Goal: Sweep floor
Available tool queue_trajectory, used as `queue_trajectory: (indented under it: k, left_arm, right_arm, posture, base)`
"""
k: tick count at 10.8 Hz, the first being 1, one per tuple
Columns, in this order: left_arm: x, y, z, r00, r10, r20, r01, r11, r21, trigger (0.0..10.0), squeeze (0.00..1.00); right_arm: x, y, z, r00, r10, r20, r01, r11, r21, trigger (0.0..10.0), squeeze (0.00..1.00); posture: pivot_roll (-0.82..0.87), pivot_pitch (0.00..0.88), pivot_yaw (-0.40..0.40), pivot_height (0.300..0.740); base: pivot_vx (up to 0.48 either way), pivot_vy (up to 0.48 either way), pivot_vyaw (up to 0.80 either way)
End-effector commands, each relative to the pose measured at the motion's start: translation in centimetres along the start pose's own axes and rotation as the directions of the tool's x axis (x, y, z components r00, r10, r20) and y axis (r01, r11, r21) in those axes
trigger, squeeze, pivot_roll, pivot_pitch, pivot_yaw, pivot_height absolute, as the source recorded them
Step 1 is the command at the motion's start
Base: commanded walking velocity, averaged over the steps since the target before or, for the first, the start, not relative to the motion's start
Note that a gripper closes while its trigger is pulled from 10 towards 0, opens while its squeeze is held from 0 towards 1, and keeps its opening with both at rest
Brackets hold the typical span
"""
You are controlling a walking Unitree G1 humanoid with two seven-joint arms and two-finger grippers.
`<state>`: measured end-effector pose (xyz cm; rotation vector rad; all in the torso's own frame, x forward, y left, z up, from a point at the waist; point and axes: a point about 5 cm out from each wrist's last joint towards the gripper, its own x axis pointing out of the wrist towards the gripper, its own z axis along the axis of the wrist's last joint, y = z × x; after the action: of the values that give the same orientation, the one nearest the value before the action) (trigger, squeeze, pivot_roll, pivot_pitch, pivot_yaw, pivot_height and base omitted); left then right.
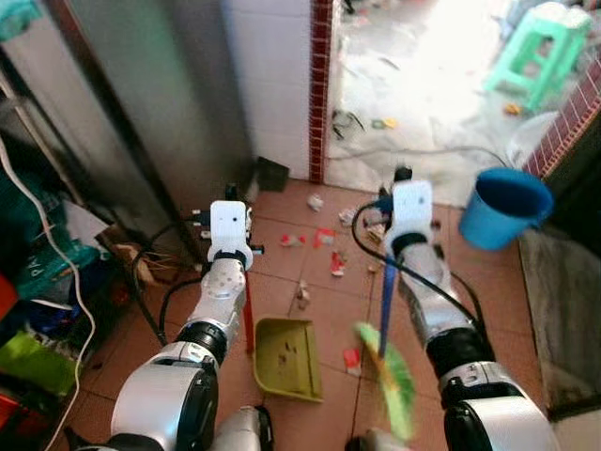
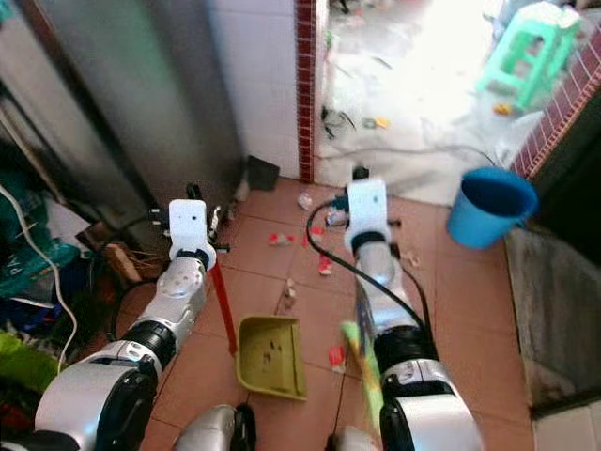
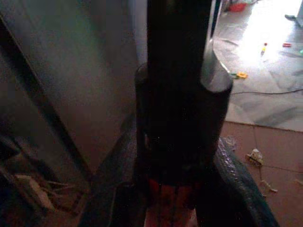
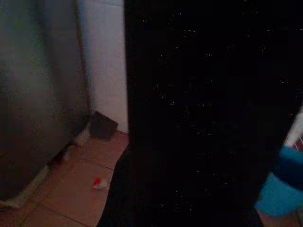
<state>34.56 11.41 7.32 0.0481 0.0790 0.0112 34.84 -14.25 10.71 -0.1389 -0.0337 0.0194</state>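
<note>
An olive-green dustpan (image 1: 286, 355) rests on the terracotta tiles between my arms. Its red handle (image 1: 249, 315) rises to my left gripper (image 1: 229, 195), which is shut on it; the left wrist view shows the red shaft (image 3: 166, 204) between the dark fingers. My right gripper (image 1: 404, 178) is shut on a broom's blue handle (image 1: 386, 301). The broom's green bristles (image 1: 396, 378) hang just right of the dustpan. Paper and plastic scraps (image 1: 324, 237) lie scattered on the tiles ahead, and one red piece (image 1: 351, 357) sits beside the pan.
A blue bucket (image 1: 507, 207) stands to the front right, with a dark mat (image 1: 563, 310) beside it. A metal door (image 1: 160, 113) and cluttered shelves (image 1: 38, 282) line the left. Past the brick-edged doorway, a wet littered floor holds a green stool (image 1: 545, 47) and cables (image 1: 413, 155).
</note>
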Motion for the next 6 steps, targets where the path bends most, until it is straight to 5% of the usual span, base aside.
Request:
queue_trajectory:
  k: [1,3,6]
  left_arm:
    - [-0.3,0.9,-0.3,1.000,-0.010,0.021,0.010,1.000,0.013,10.0,0.00]
    - [-0.8,0.2,-0.6,0.998,-0.057,0.032,0.058,0.997,-0.051,10.0,0.00]
    - [-0.9,-1.1,-0.4,0.994,-0.105,0.040,0.109,0.985,-0.132,10.0,0.00]
  right_arm:
    - [0.4,0.6,0.7,1.000,-0.008,0.030,0.008,1.000,0.023,10.0,0.00]
    - [0.7,1.7,1.0,0.999,-0.010,0.034,0.007,0.996,0.085,10.0,0.00]
    - [1.6,2.0,2.4,1.000,-0.019,-0.010,0.022,0.940,0.341,10.0,0.00]
  posture:
    - [-0.01,0.144,0.074,0.740]
    - [-0.01,0.157,0.077,0.740]
    - [-0.05,0.149,0.068,0.740]
  base:
    - [0.000,0.000,0.00]
    - [0.000,0.000,0.00]
    - [0.000,0.000,0.00]
